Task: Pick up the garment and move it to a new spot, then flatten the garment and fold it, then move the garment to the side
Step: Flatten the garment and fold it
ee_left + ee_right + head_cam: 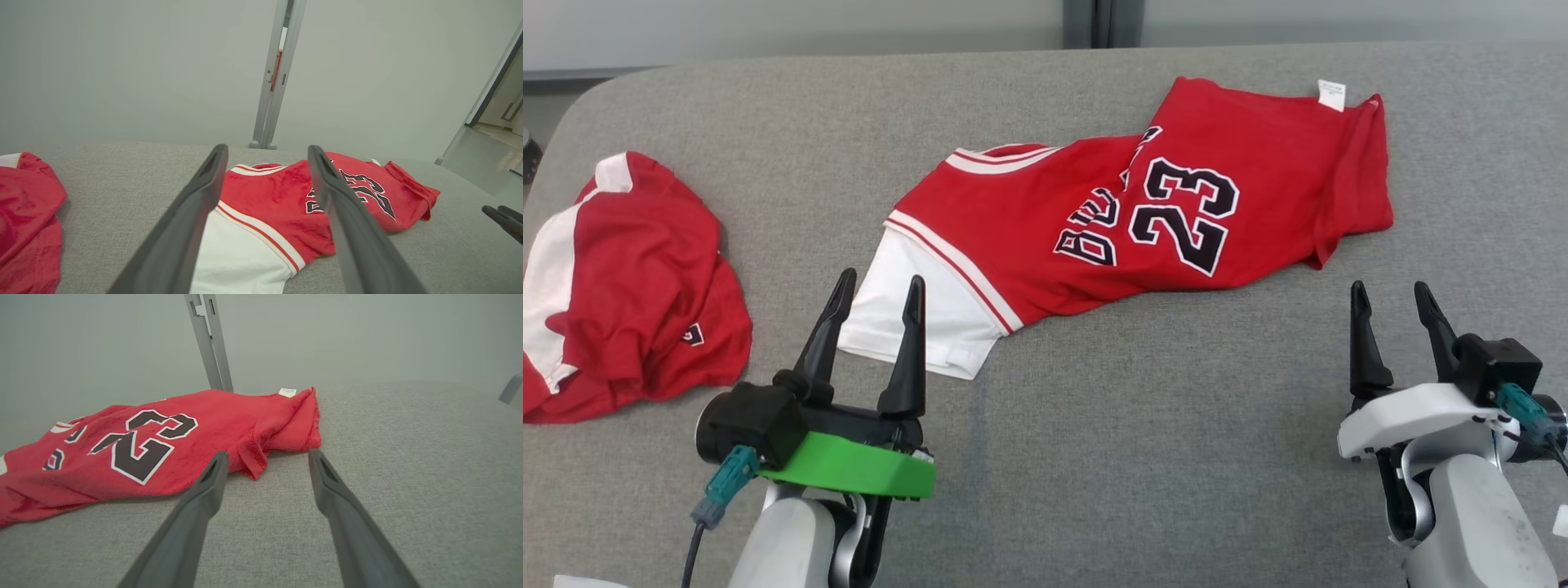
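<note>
Jaws on both grippers stand spread wide, with nothing between them. The left gripper points up the head view, and its fingertips reach the near edge of the white end of the jersey. From its own wrist view that white part and its red stripes lie just ahead, between the two fingers. Whether the tips touch the cloth or hang a little above it cannot be told. The right gripper sits near the jersey's right end but short of it, with a strip of bare grey table between its tips and the drooping red hem. The jersey lies slantwise across the middle of the table, the number 23 facing up. Its right half is lapped over the left at a crooked angle, with a small white label at the far corner. A second red and white shirt lies crumpled well off to the left, apart from both grippers. Judging by this, the work on the jersey is at its very start: it is unheld, unflattened and unfolded. So the lift to a new spot, the smoothing, the folding and the final shift aside all look left to do. The right gripper seems to be moving in for a first hold, at the red hem end.
</note>
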